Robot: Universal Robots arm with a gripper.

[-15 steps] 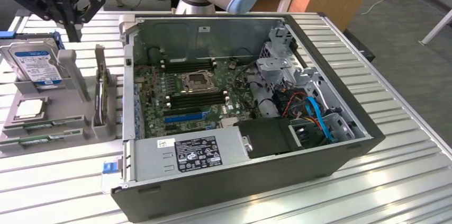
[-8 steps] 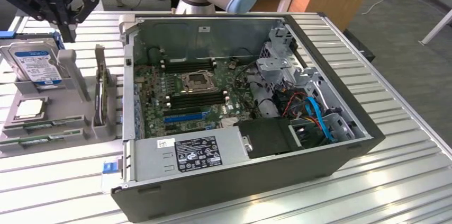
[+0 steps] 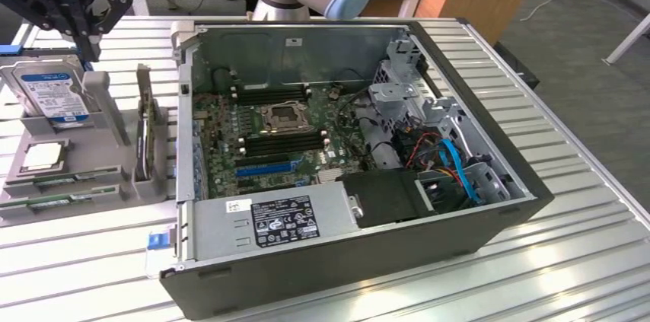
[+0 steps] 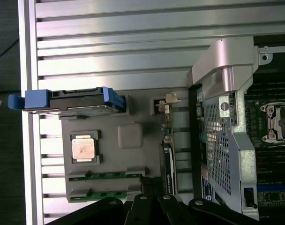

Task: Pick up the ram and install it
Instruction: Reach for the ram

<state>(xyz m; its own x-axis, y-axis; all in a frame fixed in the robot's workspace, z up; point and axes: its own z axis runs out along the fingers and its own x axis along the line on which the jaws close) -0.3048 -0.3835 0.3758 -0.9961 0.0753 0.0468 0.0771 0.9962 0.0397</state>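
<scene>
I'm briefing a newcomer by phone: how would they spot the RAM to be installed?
Left of the open computer case in the exterior view stands a grey parts holder. At its end opposite the upright hard drive, just past the square silver processor, sit the RAM sticks: the only thin green strips there.

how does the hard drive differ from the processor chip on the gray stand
The hard drive stands upright on its edge; the processor chip lies flat in a recess. The hard drive is a large box with a blue-and-white label; the processor chip is a small square with a silver top. Both sit on the gray stand beside the computer case.
</scene>
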